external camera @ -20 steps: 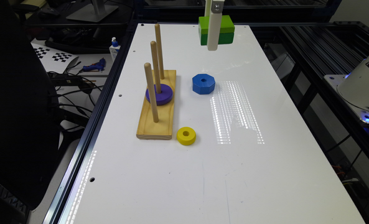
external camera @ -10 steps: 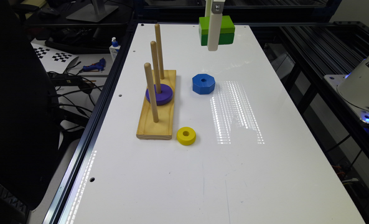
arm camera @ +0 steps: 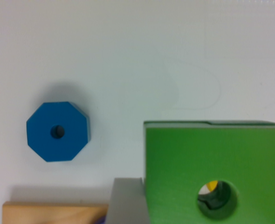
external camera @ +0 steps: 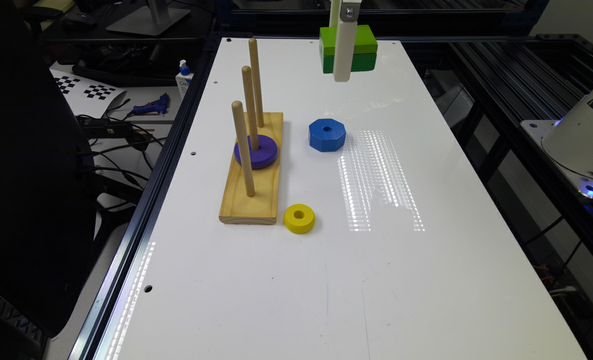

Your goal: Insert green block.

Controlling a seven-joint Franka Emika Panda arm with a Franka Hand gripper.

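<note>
Exterior view: the gripper (external camera: 342,70) holds the green block (external camera: 360,47) raised clear of the white table (external camera: 376,280), over its far end, with one white finger running down the block's near face. In the wrist view that grey finger (arm camera: 127,200) presses flat against the green block's (arm camera: 211,172) side, so the fingers are clamped on it; the round centre hole faces the wrist camera, with a dark shape and a yellow patch showing through it. The wooden peg base (external camera: 253,172) lies nearer the camera and toward the exterior view's left of the block, its long axis running away from the camera, with three upright pegs in a row. The middle peg (external camera: 249,107) already carries a purple ring (external camera: 256,151); the far peg (external camera: 256,82) and near peg (external camera: 243,150) are bare. The blue octagonal block (external camera: 327,134) lies just beside the base, on the table between it and the carried block, and a yellow ring (external camera: 299,218) sits by the base's near corner. The carry probably has to stay above the peg tips before the hole is lined up.
</note>
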